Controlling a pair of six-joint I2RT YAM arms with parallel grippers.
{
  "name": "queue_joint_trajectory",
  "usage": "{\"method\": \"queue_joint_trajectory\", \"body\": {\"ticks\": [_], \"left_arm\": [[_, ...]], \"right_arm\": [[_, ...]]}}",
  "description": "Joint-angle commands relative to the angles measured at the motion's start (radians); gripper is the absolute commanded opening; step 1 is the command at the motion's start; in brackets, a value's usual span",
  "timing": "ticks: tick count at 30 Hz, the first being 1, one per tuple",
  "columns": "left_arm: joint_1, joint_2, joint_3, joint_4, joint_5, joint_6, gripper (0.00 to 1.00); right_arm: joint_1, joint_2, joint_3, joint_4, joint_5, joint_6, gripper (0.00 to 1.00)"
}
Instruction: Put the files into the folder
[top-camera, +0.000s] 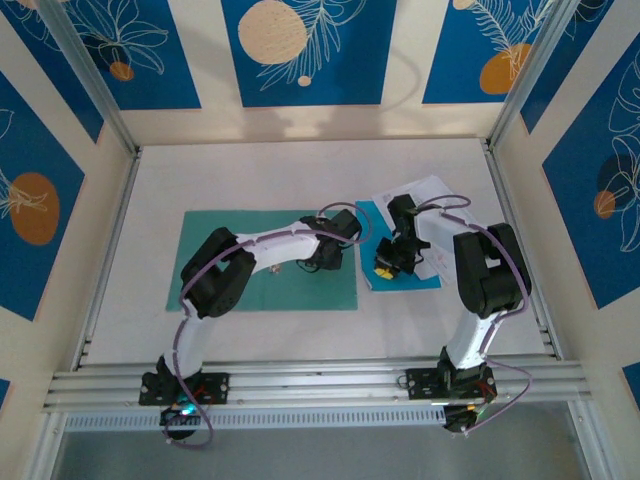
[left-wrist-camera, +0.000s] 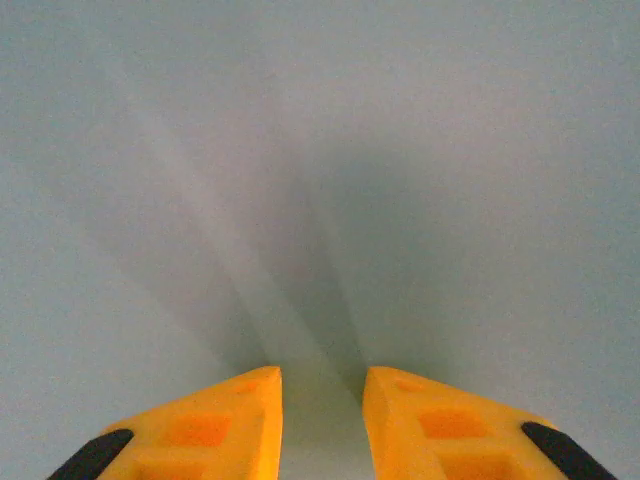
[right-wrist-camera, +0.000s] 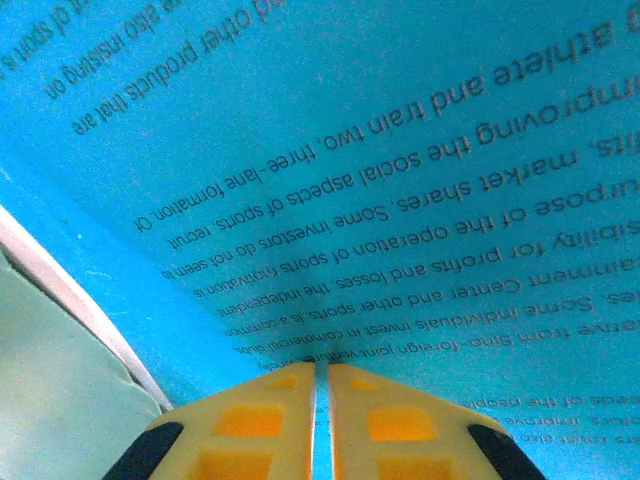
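Rails (top-camera: 300, 385) of grey metal run along the near edge of a white table (top-camera: 300, 170), with two white robot arms bolted to them side by side. Both arms lean away from the rails, toward the middle of the table.

The left gripper (top-camera: 325, 260) is down over the right part of the folder (top-camera: 270, 290) — a flat teal rectangle lying left of centre. In its wrist camera, the left gripper (left-wrist-camera: 322, 375) has its two yellow fingers (left-wrist-camera: 240, 420) a small way apart with nothing between them, and the folder (left-wrist-camera: 320, 150) lies plain and dull green under the tips.

The right gripper (top-camera: 385, 268) is just right of the folder, down on the blue sheet (top-camera: 412, 280). Close up, the right gripper (right-wrist-camera: 322, 365) has its fingers (right-wrist-camera: 385, 420) almost together, leaving a hairline slit, with the tips against the blue sheet (right-wrist-camera: 350, 150) and its lines of black print. Whether any paper is pinched in that slit cannot be told.

The blue sheet's left edge meets the folder's right edge. Beyond it — farther from the rails — the white sheets (top-camera: 430, 195) poke out from on top of the blue one at an angle. Past them, bare table runs to walls (top-camera: 300, 50) of blue and cream panels.
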Motion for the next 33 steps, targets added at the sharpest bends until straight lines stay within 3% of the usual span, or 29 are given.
{"method": "queue_joint_trajectory", "body": {"ticks": [1, 10, 17, 22, 28, 33], "left_arm": [[-0.02, 0.069, 0.007, -0.016, 0.039, 0.016, 0.27], [-0.046, 0.119, 0.078, -0.034, 0.034, 0.021, 0.27], [-0.05, 0.071, 0.069, -0.048, -0.01, 0.017, 0.29], [-0.05, 0.0, 0.052, -0.054, -0.048, 0.009, 0.36], [-0.026, -0.026, 0.061, -0.068, -0.015, 0.004, 0.38], [-0.011, 0.005, 0.057, -0.056, 0.022, 0.008, 0.35]], "right_arm": [[0.013, -0.009, -0.031, -0.034, -0.016, -0.009, 0.14], [0.012, -0.08, -0.064, -0.033, 0.004, -0.017, 0.14], [-0.039, -0.168, -0.048, -0.037, 0.024, -0.039, 0.16], [-0.187, -0.202, -0.022, -0.05, 0.039, -0.044, 0.18], [-0.404, -0.099, 0.06, -0.06, 0.007, -0.018, 0.18], [-0.476, 0.019, 0.112, -0.079, -0.019, -0.01, 0.15]]}}
